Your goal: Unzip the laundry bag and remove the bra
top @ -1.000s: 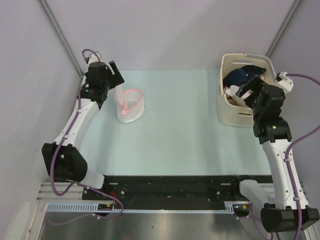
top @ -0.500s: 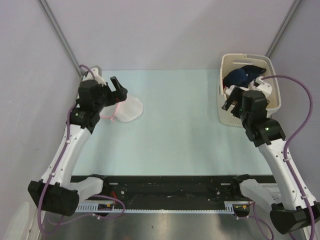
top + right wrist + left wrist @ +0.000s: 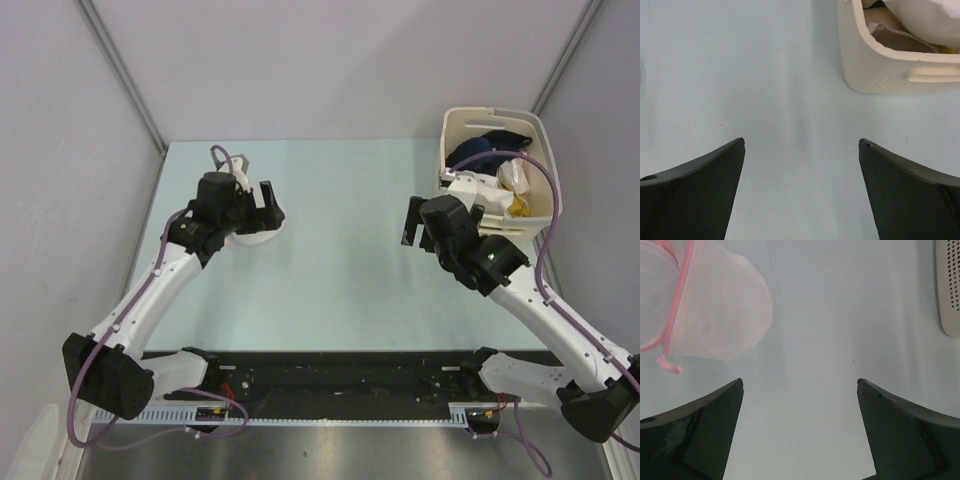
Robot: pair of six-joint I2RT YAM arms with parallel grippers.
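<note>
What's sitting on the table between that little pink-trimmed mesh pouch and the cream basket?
Nothing: from the top view, only bare table lies between laundry bag and basket; the right pincer hangs above it.

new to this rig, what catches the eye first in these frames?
First, the cream basket at the table's far right corner, stuffed with clothes, with the dark navy bra showing at its far end. Across at the far left lies the white mesh laundry bag with pink trim, slumped on the table beside the left gripper. That one and the right gripper both stand open, holding nothing.
</note>
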